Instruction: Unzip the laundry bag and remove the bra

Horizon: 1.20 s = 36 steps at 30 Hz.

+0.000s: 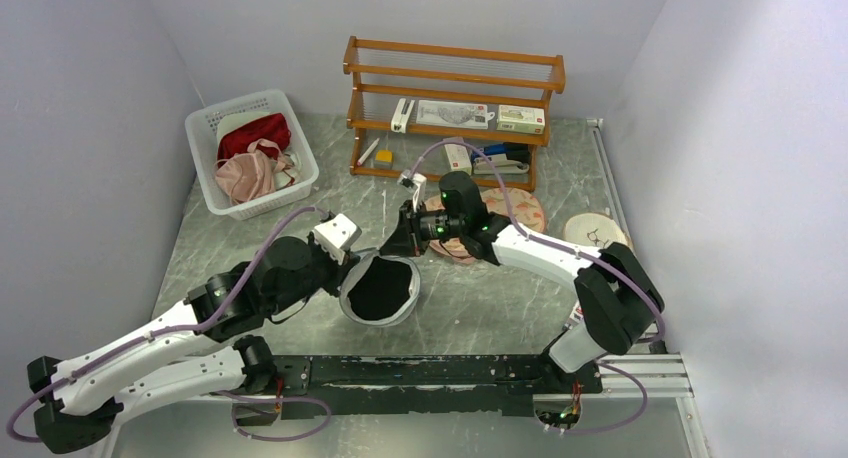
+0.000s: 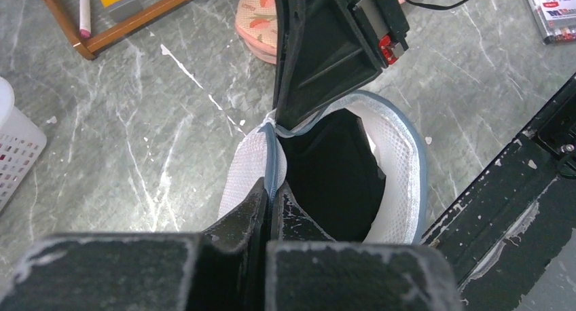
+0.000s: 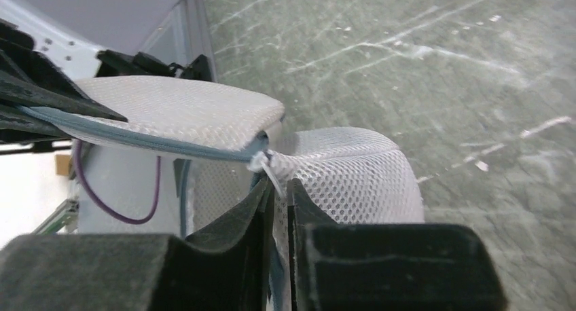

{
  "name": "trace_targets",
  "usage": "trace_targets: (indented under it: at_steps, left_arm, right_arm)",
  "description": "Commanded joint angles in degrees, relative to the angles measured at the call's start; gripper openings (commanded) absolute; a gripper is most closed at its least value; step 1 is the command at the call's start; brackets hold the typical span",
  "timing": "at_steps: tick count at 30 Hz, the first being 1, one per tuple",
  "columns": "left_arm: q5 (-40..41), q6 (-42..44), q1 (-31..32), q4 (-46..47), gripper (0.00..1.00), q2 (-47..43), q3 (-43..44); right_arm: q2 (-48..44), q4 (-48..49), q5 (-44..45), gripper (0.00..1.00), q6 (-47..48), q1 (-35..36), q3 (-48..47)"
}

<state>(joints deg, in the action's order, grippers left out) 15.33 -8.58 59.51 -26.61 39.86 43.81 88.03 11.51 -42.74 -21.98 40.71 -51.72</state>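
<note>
The laundry bag (image 1: 398, 308) is a round white mesh bag with a grey-blue zip rim. It lies unzipped between the arms, with a black garment (image 1: 380, 290) filling its inside. My left gripper (image 1: 346, 270) is shut on the zip rim at the bag's left edge (image 2: 272, 192). My right gripper (image 1: 402, 242) is shut on the bag's far edge, at the white tie of the zip pull (image 3: 278, 187). The left wrist view shows the mesh wall (image 2: 397, 155), the black garment (image 2: 333, 172) and the right gripper's fingers (image 2: 319, 60) above. The right wrist view shows the mesh lid (image 3: 176, 111).
A white slatted basket (image 1: 205, 153) with red and pink clothes stands at the back left. A wooden rack (image 1: 452, 78) with small boxes stands at the back. Floral pads (image 1: 515, 208) and a round disc (image 1: 592, 228) lie at the right. A black rail (image 1: 430, 373) runs along the near edge.
</note>
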Motion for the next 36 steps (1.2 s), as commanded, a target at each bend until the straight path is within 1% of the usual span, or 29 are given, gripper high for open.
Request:
trace_targets:
  at_steps: [1, 4, 7, 9, 10, 11, 14, 19, 24, 27, 31, 32, 33, 35, 36]
  left_arm:
    - [4.14, -1.01, 0.08, 1.86, 0.07, -0.18, 1.14]
    - [9.23, -2.59, 0.10, 0.15, 0.07, 0.22, 1.65]
    - [14.08, -4.02, 0.08, -1.24, 0.07, -0.16, 1.96]
    - [15.10, -4.61, 0.04, -1.64, 0.07, -0.71, 1.82]
    - [15.40, -4.75, 0.01, -1.73, 0.07, -0.97, 1.73]
    - [15.49, -4.85, 0.00, -1.77, 0.07, -1.12, 1.69]
    - [15.95, -5.09, 0.00, -2.15, 0.07, -1.14, 1.88]
    - [15.58, -5.09, 0.00, -2.34, 0.07, -0.51, 2.20]
    - [15.35, -5.10, 0.02, -2.39, 0.07, -0.25, 2.29]
    - [15.32, -5.22, 0.00, -2.40, 0.07, -0.35, 2.18]
    - [15.99, -5.25, -0.01, -2.58, 0.07, -0.57, 2.33]
    - [16.47, -5.48, 0.02, -2.76, 0.07, -0.64, 2.45]
    - [16.99, -5.67, -0.01, -3.09, 0.07, -0.70, 2.57]
    - [18.83, -6.60, -0.06, -3.83, 0.07, -0.92, 2.65]
    - [20.00, -7.28, -0.04, -4.41, 0.07, -1.10, 2.60]
  right_arm:
    - [-2.54, -6.44, 10.88, 0.15, 1.04, -1.42, 1.89]
    - [-4.79, -10.31, 14.67, 0.28, 1.26, -1.42, 2.47]
    - [-7.99, -13.78, 17.29, 0.49, 1.31, -1.38, 3.52]
    - [-10.70, -15.10, 18.77, 0.63, 0.44, -1.17, 4.88]
    - [-12.07, -15.57, 19.43, 0.72, -0.22, -0.99, 5.48]
    - [-13.42, -15.92, 20.36, 0.78, -0.92, -0.61, 6.10]
    - [-17.07, -17.31, 25.76, 0.88, -2.63, 3.32, 6.91]
    - [-17.20, -21.39, 39.44, 0.99, -6.11, 13.50, 5.24]
    - [-14.01, -26.89, 51.57, 1.00, -9.55, 20.30, 3.73]
    - [-11.45, -28.92, 54.07, 1.00, -10.18, 22.36, 2.59]
    - [-9.65, -30.93, 58.50, 0.96, -11.14, 22.85, 2.68]
    - [-9.94, -30.36, 59.22, 0.90, -10.66, 22.79, 3.28]
    - [-10.27, -29.65, 59.83, 0.80, -9.93, 22.63, 3.85]
    - [-10.97, -29.30, 61.38, 0.54, -9.34, 22.01, 4.55]
    - [-11.07, -29.51, 61.86, 0.43, -8.98, 21.36, 4.62]
